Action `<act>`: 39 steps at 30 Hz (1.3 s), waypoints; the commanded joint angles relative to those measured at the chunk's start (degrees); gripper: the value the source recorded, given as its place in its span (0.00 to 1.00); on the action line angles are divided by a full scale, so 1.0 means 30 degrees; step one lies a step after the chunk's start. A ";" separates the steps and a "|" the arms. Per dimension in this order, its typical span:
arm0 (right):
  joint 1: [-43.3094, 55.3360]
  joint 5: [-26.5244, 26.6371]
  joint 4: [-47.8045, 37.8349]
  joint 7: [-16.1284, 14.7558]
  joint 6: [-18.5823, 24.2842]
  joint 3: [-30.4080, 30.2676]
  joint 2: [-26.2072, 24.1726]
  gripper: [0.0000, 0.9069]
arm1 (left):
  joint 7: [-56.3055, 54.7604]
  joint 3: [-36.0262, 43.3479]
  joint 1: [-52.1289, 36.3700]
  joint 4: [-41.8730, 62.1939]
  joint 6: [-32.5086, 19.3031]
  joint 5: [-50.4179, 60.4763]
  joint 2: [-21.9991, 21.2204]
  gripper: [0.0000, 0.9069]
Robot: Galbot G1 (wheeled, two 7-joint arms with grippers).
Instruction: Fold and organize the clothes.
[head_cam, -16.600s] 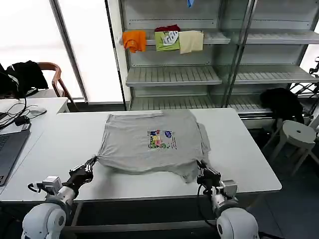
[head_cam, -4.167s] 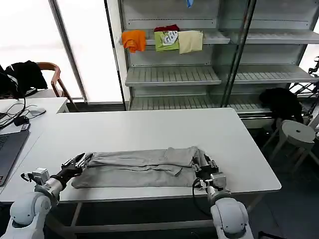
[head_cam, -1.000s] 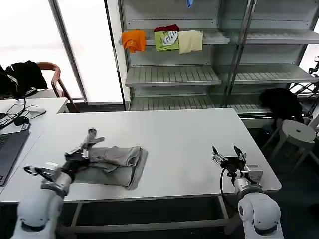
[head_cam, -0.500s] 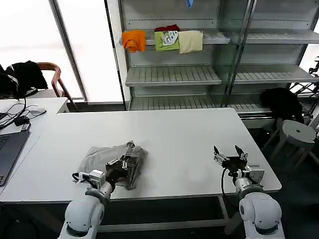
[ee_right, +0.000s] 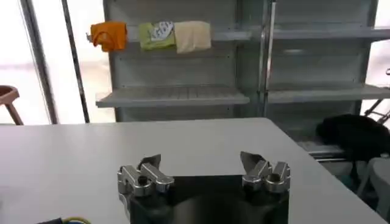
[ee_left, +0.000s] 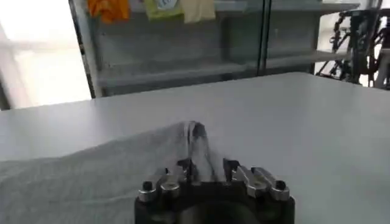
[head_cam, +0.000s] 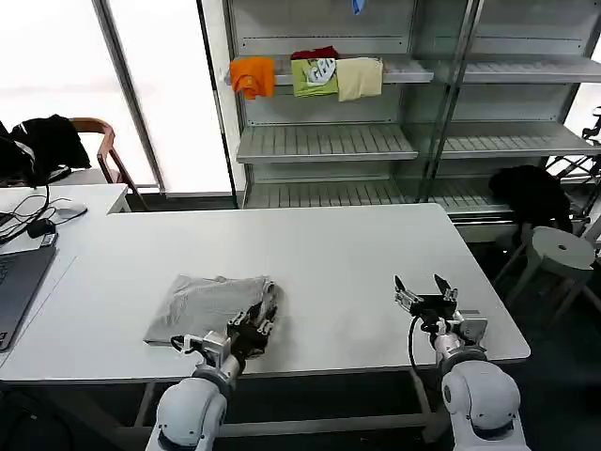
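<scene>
Our left arm finishes the fold as the grey shirt lies compact near the table's front edge

From the head view, the shirt [head_cam: 208, 305], half a second ago bunched, now lies flat; our left gripper [head_cam: 255, 325] sits at its right edge, our right gripper [head_cam: 420, 295] waits spread; left wrist view: fingers seemingly pinching cloth; right wrist view: jaws apart over the bare table [ee_right: 73, 158]
</scene>
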 commanded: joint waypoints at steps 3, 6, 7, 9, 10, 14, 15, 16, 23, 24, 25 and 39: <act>0.0065 -0.0132 -0.0144 0.0043 0.0028 -0.0101 0.0137 1.00 | -0.0141 0.0961 0.0207 -0.0070 0.0128 -0.0184 -0.0761 1.00; 0.0081 -0.0135 -0.0147 0.0049 0.0023 -0.0111 0.0137 1.00 | -0.0001 0.0706 0.0399 -0.1267 0.0062 -0.1767 -0.0779 1.00; 0.0095 -0.0133 -0.0148 0.0052 0.0026 -0.0108 0.0128 1.00 | 0.0157 0.0342 0.0460 -0.1458 0.0009 -0.2682 -0.0705 1.00; 0.0119 -0.0125 -0.0136 0.0057 0.0017 -0.0100 0.0114 1.00 | 0.0434 -0.0362 0.0634 -0.3010 0.0091 -0.4496 -0.0401 1.00; 0.0119 -0.0114 -0.0117 0.0060 0.0013 -0.0093 0.0088 1.00 | 0.0523 -0.1050 0.0685 -0.3407 0.0116 -0.4828 -0.0096 1.00; 0.0120 -0.0073 -0.0123 0.0058 0.0015 -0.0044 0.0029 1.00 | 0.0693 -0.4735 0.0537 -0.4665 0.0047 -0.7846 0.1494 1.00; 0.0125 -0.0066 -0.0155 0.0057 0.0019 -0.0048 0.0027 1.00 | 0.0755 -0.6079 0.0417 -0.4587 -0.0017 -0.8137 0.1962 1.00; 0.0129 -0.0065 -0.0186 0.0060 0.0026 -0.0053 0.0033 1.00 | 0.0918 -0.7143 0.0311 -0.4263 -0.0297 -0.8126 0.2350 1.00; 0.0245 -0.0112 -0.0569 0.0134 0.0066 -0.0305 0.0173 1.00 | 0.1475 -1.0379 0.0109 -0.0252 -0.0992 -0.7987 0.5644 1.00; 0.0265 -0.0123 -0.0631 0.0153 0.0064 -0.0345 0.0219 1.00 | 0.1443 -1.0218 0.0063 0.0202 -0.0997 -0.7836 0.5751 1.00; 0.0280 -0.0147 -0.0650 0.0161 0.0067 -0.0393 0.0272 1.00 | 0.1422 -1.0051 -0.0010 0.0708 -0.1081 -0.7682 0.5760 1.00; -0.0141 -0.0181 -0.0344 0.0033 0.0045 -0.0138 -0.0080 1.00 | 0.0909 -0.7782 -0.0601 0.4054 -0.1614 -0.4531 0.4141 1.00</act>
